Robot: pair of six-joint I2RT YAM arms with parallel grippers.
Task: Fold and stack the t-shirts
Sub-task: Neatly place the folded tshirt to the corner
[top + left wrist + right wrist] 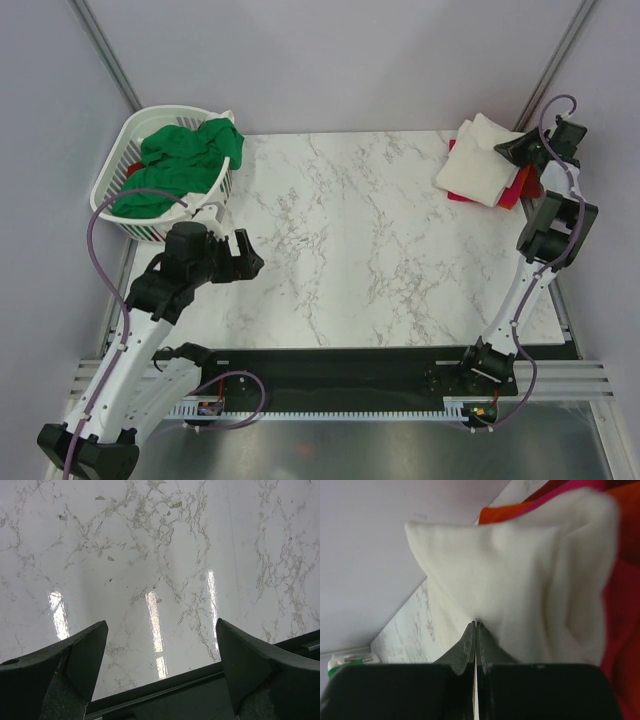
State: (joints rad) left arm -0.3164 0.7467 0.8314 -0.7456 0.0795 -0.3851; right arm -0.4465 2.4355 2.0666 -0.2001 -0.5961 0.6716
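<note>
The cream-white t-shirt (478, 160) is lying folded at about two o'clock on the counter (340, 250). It is topping a stack whose crimson-pink shirt (516, 188) is peeking out at its four o'clock edge, and the wrist view is also showing an orange shirt (495, 513) beneath it. The step in hand looks like squaring up that top layer. To do it well, the arm should be working low and slow, drawing the cream edge into line with the layers under it without dragging them askew. It should be letting the cloth settle flat before backing off, since a lifted corner would be undoing the fold.

The right fingers (474, 632) are pressing tight together with no gap, their tips sitting against a puffed fold of the cream cloth. Whether a thin layer is being pinched between them cannot be told.

The left fingers (244, 256) are standing spread wide, holding nothing, hovering over bare marble at about eight o'clock. Beyond them, at ten o'clock, the green t-shirt (185, 160) is lying crumpled in the laundry basket (108, 175), not yet folded.
</note>
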